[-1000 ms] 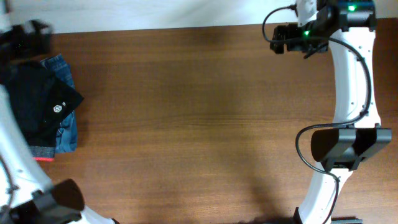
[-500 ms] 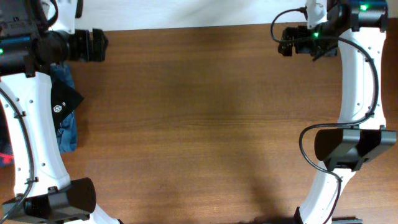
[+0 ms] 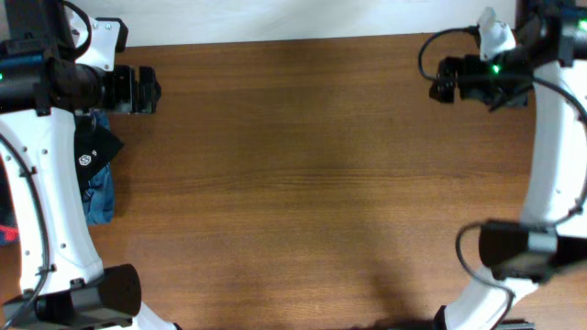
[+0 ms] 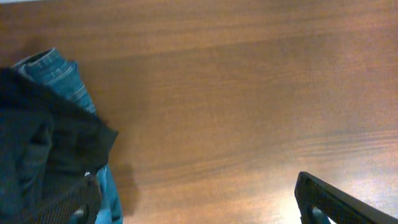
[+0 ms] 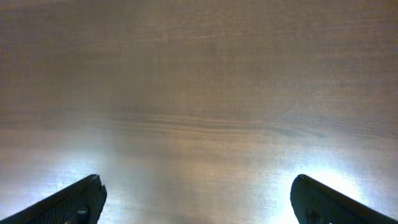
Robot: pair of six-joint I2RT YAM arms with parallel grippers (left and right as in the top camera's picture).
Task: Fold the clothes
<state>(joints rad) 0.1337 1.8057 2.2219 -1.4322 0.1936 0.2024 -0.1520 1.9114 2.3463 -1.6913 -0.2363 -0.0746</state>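
The clothes named in the task are in view. My left gripper (image 3: 149, 90) hovers open at the back left of the wooden table (image 3: 303, 183), just right of a pile of garments. In the left wrist view the left gripper (image 4: 199, 208) shows bare wood between its wide-apart fingers (image 4: 336, 202), and its left finger overlaps the pile's edge. My right gripper (image 3: 439, 81) hangs open over the back right. The right wrist view shows the right gripper (image 5: 199, 202) over bare wood only.
At the left edge a black garment with a round white emblem (image 3: 92, 154) lies on folded blue denim jeans (image 3: 100, 197). The left wrist view shows the black garment (image 4: 43, 149) and the jeans (image 4: 59, 78). My left arm covers part of the pile.
My left arm has swung in from the left edge and now stands over the pile, its gripper pointing right. The right arm has drifted to the right. Both grippers stayed open.
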